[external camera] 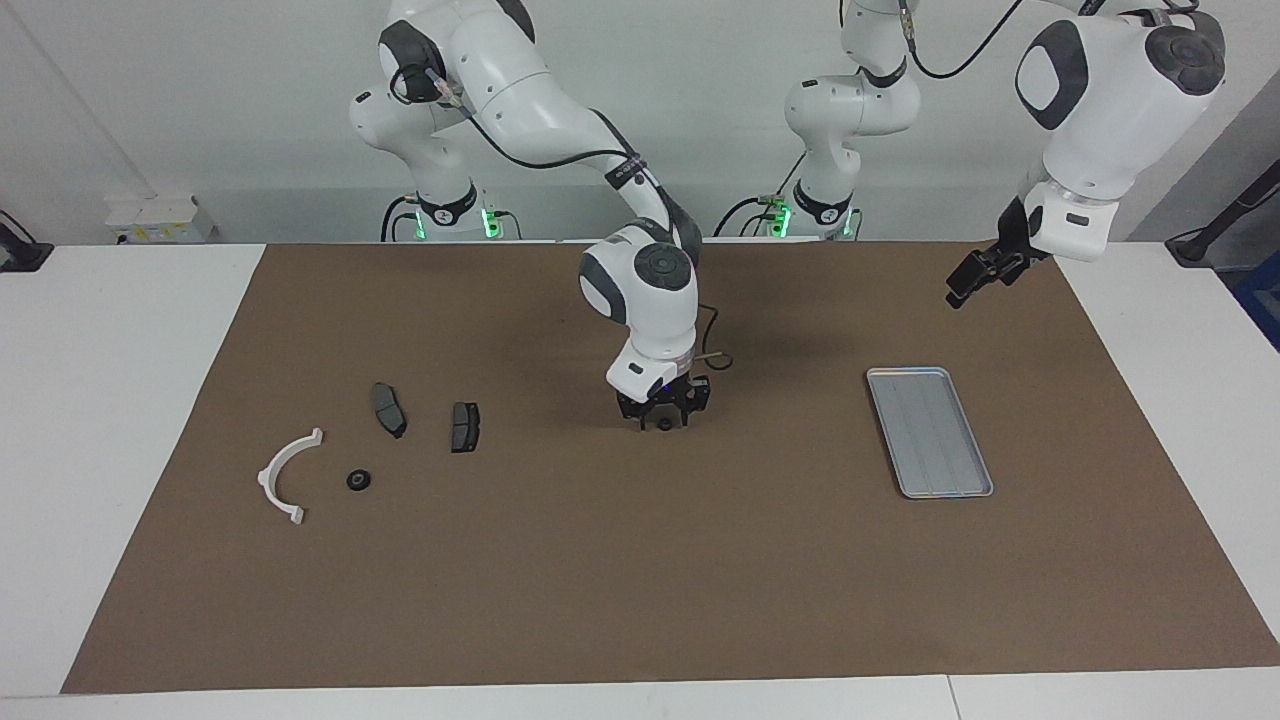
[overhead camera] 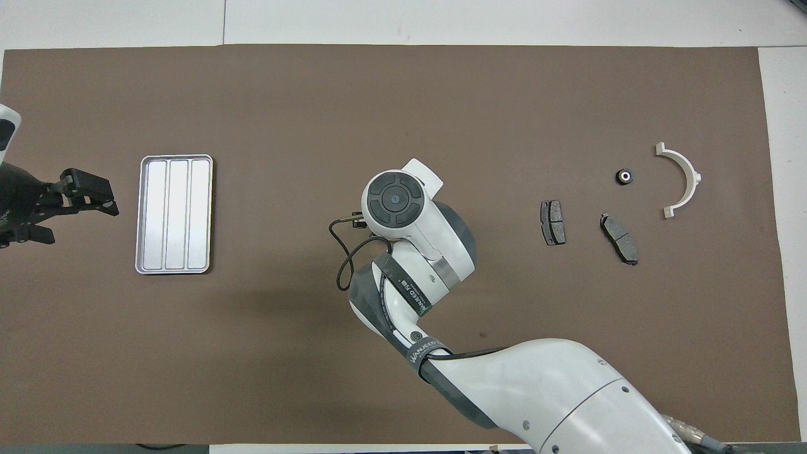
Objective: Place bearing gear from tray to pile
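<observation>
one small black gear (external camera: 665, 424) sits on the surface right under the right pincer (external camera: 664, 419), fingers around it, grip unclear. left pincer (external camera: 968, 281) waits apart near the tray (external camera: 928, 430). pile (external camera: 385, 440) lies toward the right arm's end.

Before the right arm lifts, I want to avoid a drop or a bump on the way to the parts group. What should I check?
1. Right gripper is down at the small black bearing gear in the middle of the mat: ok.
2. Grip on that gear is secure: cannot tell.
3. Tray has no parts left in it: ok.
4. Drop area by the white semicircular bracket and two brake pads has bare mat; another bearing gear already lies there: ok.
5. Left gripper waits open toward the tray's end, off the route: ok.
</observation>
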### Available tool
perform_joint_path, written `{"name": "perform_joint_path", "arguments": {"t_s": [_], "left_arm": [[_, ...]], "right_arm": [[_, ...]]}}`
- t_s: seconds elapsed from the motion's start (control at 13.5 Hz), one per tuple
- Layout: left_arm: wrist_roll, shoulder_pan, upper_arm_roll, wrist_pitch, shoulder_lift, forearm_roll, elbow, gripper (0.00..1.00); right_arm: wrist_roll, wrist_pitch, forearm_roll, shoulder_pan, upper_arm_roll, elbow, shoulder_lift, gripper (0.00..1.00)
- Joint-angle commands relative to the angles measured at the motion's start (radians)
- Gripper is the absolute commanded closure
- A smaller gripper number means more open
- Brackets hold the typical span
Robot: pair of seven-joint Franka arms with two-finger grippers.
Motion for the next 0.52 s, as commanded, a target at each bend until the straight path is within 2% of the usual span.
{"name": "perform_joint_path", "arguments": {"t_s": [0.0,0.07,0.37,0.45], "left_arm": [[0.018,0.023,-0.008,0.022,-0.024,0.0,-0.027,0.0],[0.016,0.023,-0.008,0.028,-0.024,0.0,-0.027,0.0],[0.016,0.035,-0.011,0.039,-0.019,-0.009,-0.023,0.0],[0.016,0.035,-0.011,0.039,-0.019,-0.009,-0.023,0.0]], "right_arm": [[-0.023,0.041,0.01,-0.012,0.01,-0.029,-0.002,0.57],[-0.025,0.041,0.01,-0.013,0.01,-0.029,-0.002,0.75],[-0.028,0.04,0.009,-0.016,0.01,-0.029,-0.002,1.0],[-0.028,0.04,0.009,-0.016,0.01,-0.027,-0.002,1.0]]}}
